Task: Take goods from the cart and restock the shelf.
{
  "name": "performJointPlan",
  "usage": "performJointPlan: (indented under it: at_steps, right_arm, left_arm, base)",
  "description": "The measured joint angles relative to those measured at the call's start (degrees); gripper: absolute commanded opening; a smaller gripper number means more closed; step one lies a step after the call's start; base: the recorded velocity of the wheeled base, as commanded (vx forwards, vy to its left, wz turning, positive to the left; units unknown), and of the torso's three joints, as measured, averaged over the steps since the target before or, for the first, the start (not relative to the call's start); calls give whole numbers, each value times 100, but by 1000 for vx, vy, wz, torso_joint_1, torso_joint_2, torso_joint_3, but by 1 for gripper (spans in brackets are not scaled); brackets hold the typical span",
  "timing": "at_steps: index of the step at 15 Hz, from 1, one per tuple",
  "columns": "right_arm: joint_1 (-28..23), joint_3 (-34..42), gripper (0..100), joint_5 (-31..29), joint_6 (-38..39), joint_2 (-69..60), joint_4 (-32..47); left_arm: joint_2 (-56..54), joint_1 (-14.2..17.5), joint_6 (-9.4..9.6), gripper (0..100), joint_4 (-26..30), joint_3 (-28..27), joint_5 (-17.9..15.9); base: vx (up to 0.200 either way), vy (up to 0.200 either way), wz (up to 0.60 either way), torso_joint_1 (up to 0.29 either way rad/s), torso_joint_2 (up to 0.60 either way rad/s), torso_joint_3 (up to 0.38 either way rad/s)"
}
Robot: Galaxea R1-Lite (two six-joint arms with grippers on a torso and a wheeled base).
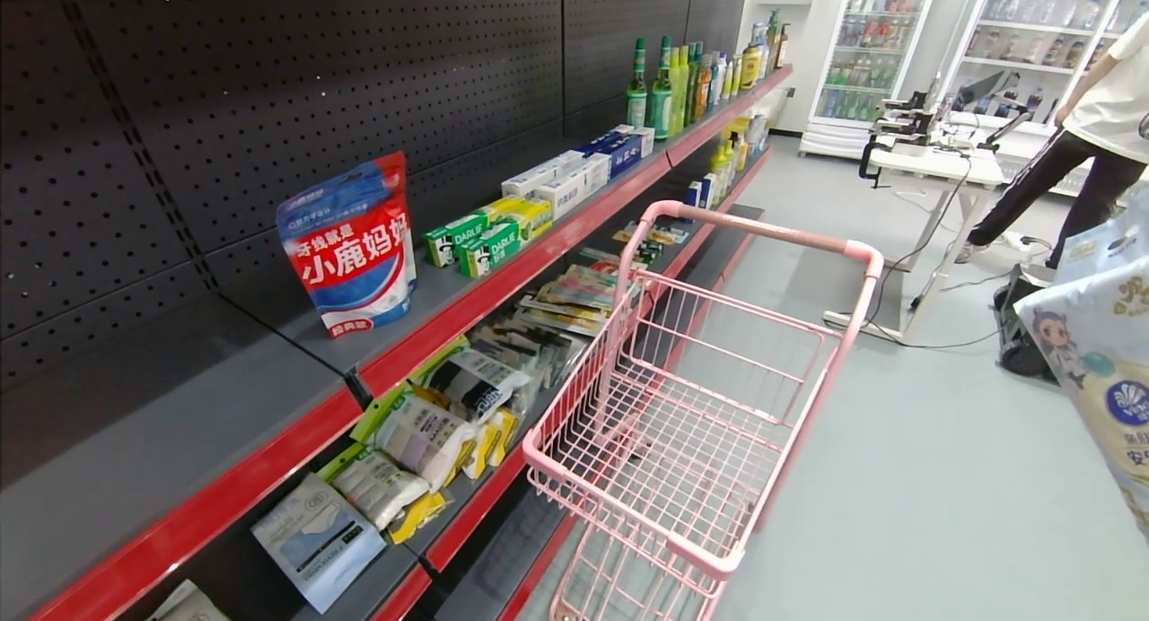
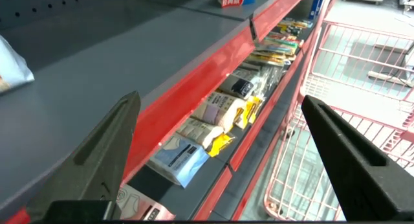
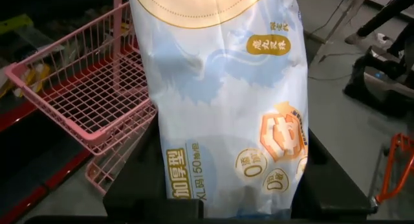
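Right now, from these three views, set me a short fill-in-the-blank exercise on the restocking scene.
1. The right tool is shut on a pale blue ___.
2. The left tool is ___ near the shelf.
3. The red-and-blue pouch stands ___ on the shelf.
Missing: bag; open; upright.

From my head view, the cart (image 1: 709, 406) sits lower centre, just right of the shelf (image 1: 162, 432). On the shelf, a pouch (image 1: 350, 244) stands left of boxes (image 1: 489, 235), with bottles (image 1: 664, 87) behind at upper centre. My pack (image 1: 1100, 352) is at the right edge.
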Motion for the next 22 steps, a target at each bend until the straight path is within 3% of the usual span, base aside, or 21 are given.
performJointPlan:
  at_steps: [22]
  right_arm:
    - [45,286,0,44,-20,0,-50]
  left_arm:
    - [0,1,5,100,4,0,-11]
  base:
    - [0,0,0,158,-348,-194]
